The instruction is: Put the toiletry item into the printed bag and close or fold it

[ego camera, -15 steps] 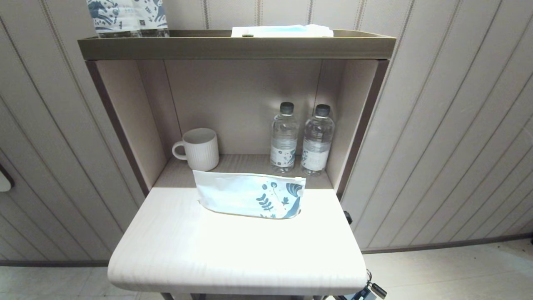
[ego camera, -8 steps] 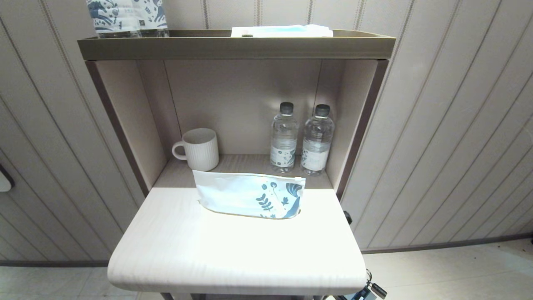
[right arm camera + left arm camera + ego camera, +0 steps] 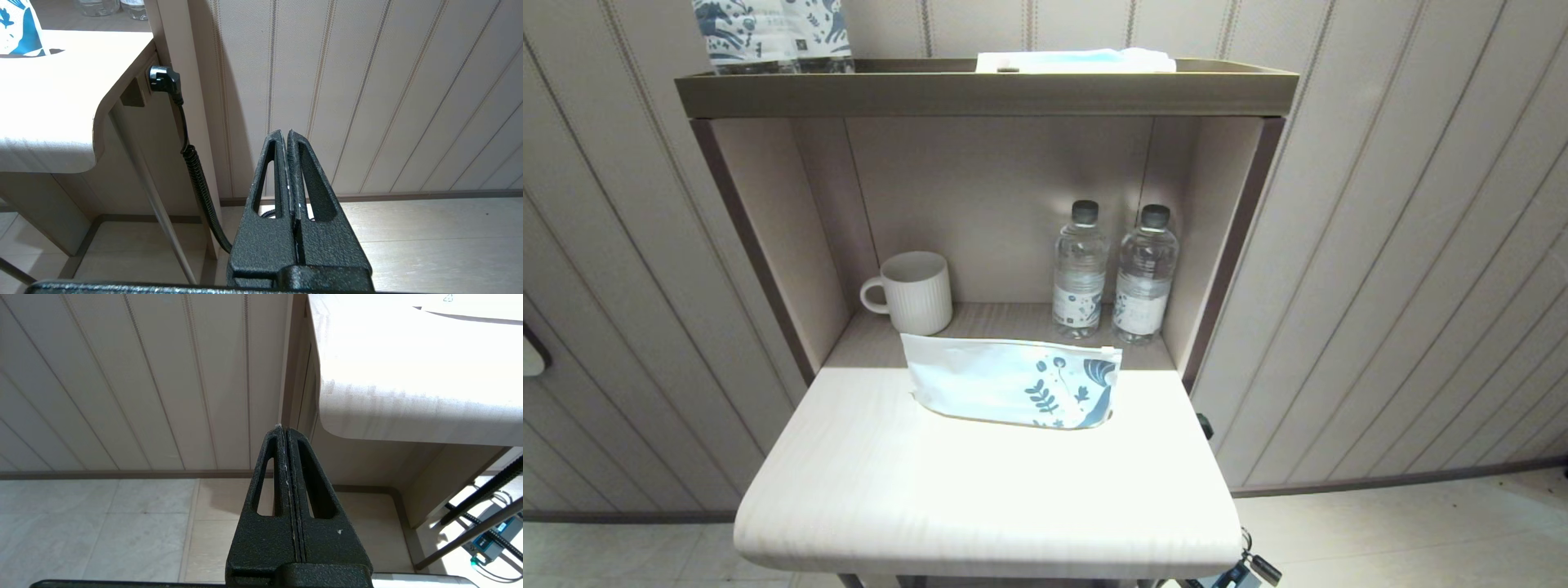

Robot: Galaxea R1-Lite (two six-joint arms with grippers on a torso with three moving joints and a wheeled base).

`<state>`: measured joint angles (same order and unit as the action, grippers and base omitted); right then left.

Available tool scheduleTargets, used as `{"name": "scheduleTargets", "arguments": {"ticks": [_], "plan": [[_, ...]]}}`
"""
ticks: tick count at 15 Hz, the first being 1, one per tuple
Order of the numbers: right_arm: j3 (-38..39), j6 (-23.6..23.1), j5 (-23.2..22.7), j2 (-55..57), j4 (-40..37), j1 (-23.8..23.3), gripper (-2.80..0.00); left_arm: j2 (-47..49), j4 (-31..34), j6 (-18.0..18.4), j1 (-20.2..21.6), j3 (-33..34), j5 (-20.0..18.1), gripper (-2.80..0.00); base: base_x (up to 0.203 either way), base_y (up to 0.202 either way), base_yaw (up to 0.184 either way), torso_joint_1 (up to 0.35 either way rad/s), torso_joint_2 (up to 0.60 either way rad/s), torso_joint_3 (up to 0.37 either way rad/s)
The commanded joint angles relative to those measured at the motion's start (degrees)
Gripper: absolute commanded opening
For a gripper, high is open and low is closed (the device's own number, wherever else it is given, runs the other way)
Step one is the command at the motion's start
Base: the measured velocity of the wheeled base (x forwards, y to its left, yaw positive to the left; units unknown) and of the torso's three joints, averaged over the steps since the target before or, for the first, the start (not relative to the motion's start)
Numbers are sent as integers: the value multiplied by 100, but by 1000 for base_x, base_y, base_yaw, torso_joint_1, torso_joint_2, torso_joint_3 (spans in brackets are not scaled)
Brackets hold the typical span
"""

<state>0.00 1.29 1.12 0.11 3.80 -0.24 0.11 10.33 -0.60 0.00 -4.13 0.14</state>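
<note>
Nothing has moved since the earlier frames: the printed bag (image 3: 1014,381), a flat rectangular white pouch with blue leaf and flower prints gathered toward its right end and a zip-style strip along its top edge, stands upright at the back of the pale wood-grain tabletop (image 3: 980,498), its top edge in front of the shelf floor of the alcove. No toothbrush can be seen in any view. Behind the pouch stand a white ribbed ceramic mug (image 3: 913,291) to the left and two clear plastic water bottles with dark caps (image 3: 1080,269) to the right, side by side; their pale labels carry small print too fine to read. On the top ledge sit blue-patterned white wrapped bottles (image 3: 772,33) and a folded white-and-blue item (image 3: 1076,60). Left claw (image 3: 284,430), black and textured, hangs low beside the tabletop's left front corner, fingers pressed together, holding nothing. Right claw (image 3: 286,136) hangs low off the right side near a black coiled cable (image 3: 196,171), likewise closed and empty.
</note>
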Motion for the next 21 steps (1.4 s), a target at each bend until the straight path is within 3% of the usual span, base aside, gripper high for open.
{"name": "scheduleTargets", "arguments": {"ticks": [1, 21], "plan": [[0, -11, -15, -2, 3, -2, -280, -2, 5, -2, 0, 0, 4, -280, 0, 0, 0, 0, 0, 0], [0, 82, 18, 15, 6, -2, -280, -2, 5, -2, 0, 0, 4, -280, 0, 0, 0, 0, 0, 0]]}}
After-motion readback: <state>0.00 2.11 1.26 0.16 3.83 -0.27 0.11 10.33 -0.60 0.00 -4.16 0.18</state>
